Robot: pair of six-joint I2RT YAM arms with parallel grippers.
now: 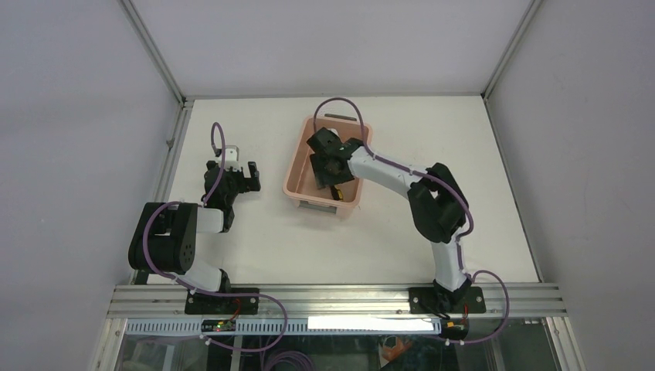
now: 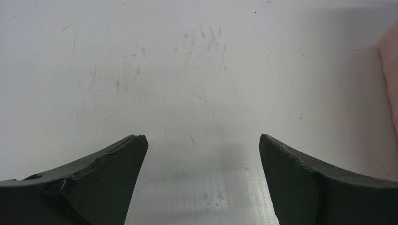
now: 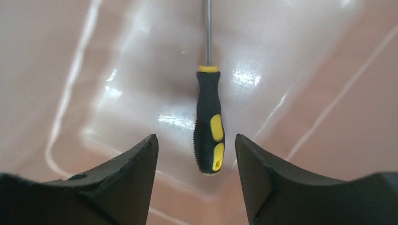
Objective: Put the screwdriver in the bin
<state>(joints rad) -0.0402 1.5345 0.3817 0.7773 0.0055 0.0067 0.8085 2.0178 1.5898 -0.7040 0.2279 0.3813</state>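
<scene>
The salmon-pink bin stands at the middle back of the table. The black-and-yellow screwdriver lies on the bin's floor, its thin shaft pointing away from the camera. In the top view its handle shows at the bin's near end. My right gripper is inside the bin, just above the handle's end. In the right wrist view it is open, and neither finger touches the handle. My left gripper is open and empty over the bare table, left of the bin.
A pink edge of the bin shows at the right of the left wrist view. The table top under the left gripper is white and scratched. Metal frame posts and grey walls border the table at the back and sides.
</scene>
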